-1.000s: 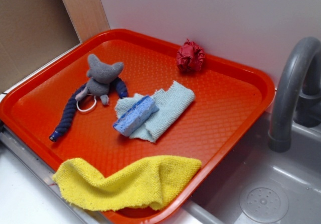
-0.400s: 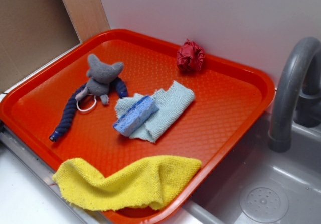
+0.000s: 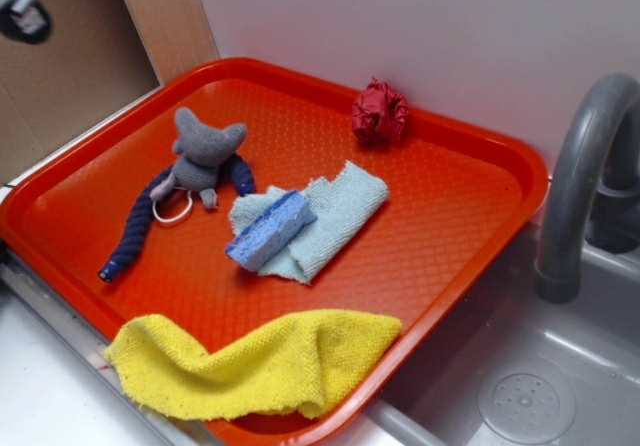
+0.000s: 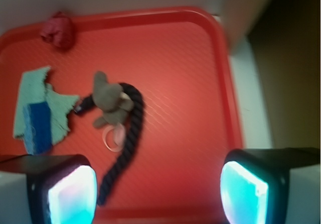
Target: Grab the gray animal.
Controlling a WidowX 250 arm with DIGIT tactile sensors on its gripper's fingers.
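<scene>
Hovering high, gripper (image 4: 156,181) spread wide, holding nothing. Lying well below and ahead-left on red tray (image 4: 190,73): gray animal (image 4: 111,101). Risking pinching only rope limb (image 4: 125,148), letting body dangle or slip.

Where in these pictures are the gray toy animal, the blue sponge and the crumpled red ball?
gray animal (image 3: 205,149): exterior view, on its plush body.
blue sponge (image 3: 270,230): exterior view, middle of its top face, lying on the light blue cloth.
red ball (image 3: 380,113): exterior view, centre of the wrinkled ball by the tray's far rim.
</scene>
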